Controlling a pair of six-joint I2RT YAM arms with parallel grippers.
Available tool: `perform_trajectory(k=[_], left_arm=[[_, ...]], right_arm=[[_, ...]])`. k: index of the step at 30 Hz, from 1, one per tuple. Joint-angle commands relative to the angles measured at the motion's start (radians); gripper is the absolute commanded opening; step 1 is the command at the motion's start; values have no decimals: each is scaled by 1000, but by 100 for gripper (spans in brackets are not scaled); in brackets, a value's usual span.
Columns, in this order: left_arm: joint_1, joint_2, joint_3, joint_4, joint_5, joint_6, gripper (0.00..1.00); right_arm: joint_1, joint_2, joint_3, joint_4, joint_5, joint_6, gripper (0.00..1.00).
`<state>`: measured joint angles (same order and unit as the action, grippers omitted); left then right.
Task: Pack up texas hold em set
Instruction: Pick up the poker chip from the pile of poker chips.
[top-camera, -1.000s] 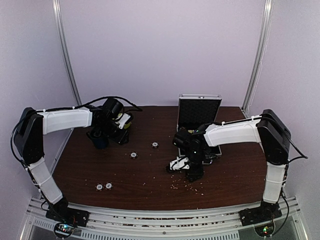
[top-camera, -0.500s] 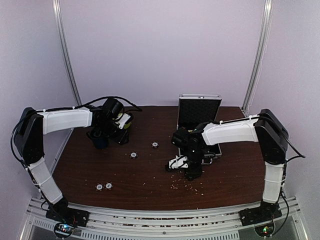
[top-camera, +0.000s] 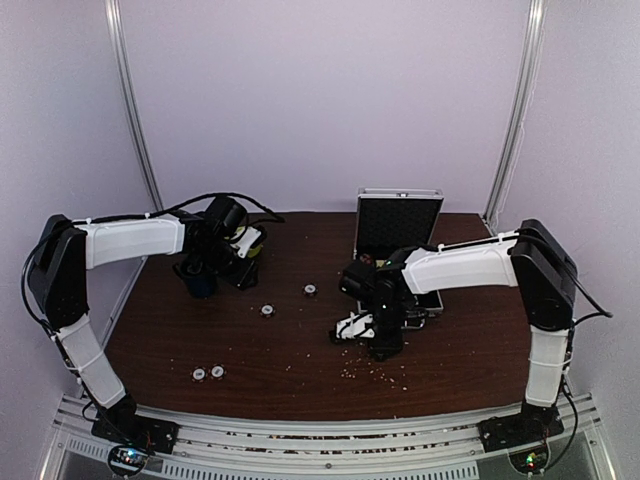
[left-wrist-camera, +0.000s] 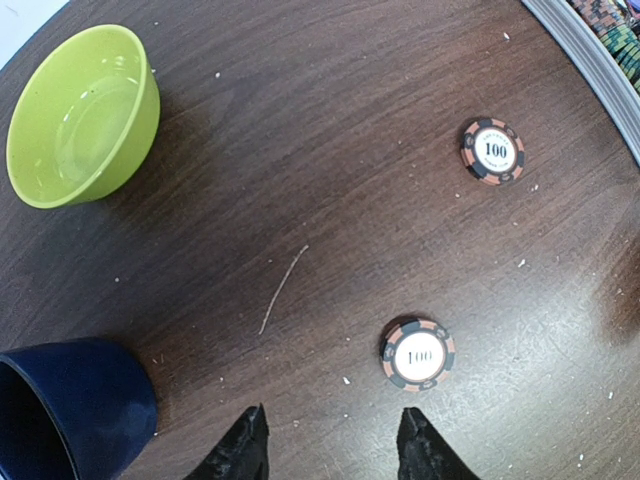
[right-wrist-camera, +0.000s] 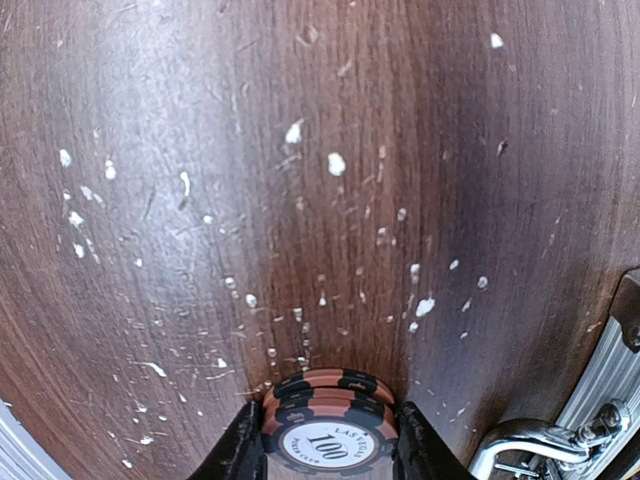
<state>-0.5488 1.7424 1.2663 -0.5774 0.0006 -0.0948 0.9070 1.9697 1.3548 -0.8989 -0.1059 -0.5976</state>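
Observation:
The silver briefcase (top-camera: 398, 222) stands open at the back of the table, and its rim (left-wrist-camera: 592, 56) shows in the left wrist view. My right gripper (right-wrist-camera: 328, 450) is shut on a small stack of orange-and-black "100" poker chips (right-wrist-camera: 330, 415) resting on the wood in front of the case; from above the gripper (top-camera: 380, 345) hides them. My left gripper (left-wrist-camera: 333, 448) hovers open and empty over the table. One chip (left-wrist-camera: 417, 354) lies just ahead of its right finger, another (left-wrist-camera: 493, 151) farther off. Two more chips (top-camera: 207, 373) lie near the front left.
A lime-green bowl (left-wrist-camera: 85, 115) and a dark blue mug (left-wrist-camera: 70, 405) sit at the back left beside my left gripper. White crumbs (right-wrist-camera: 335, 163) are scattered over the dark wood. The case's metal corner (right-wrist-camera: 605, 395) is close on the right gripper's right.
My right gripper's fingers have drawn in against the chip stack, and the right arm has shifted slightly left. The left arm has not moved.

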Motion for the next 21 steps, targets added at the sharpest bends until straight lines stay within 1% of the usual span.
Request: perform_trajectory(k=[1,11,16,21], left_arm=[[8,13,28,10,9,16,44],[8,16,29,10,10,15,44],[9,20,30,9,12,15,44],[8,20,30,8,14,16,44]], right_arm=[[9,-33,-19,-23,30,25,17],[-6,-74,-18,-33,28,28,16],[-16,-75,-4,-43,-6,24,16],[-20,-42,9,-34,-52,17,22]])
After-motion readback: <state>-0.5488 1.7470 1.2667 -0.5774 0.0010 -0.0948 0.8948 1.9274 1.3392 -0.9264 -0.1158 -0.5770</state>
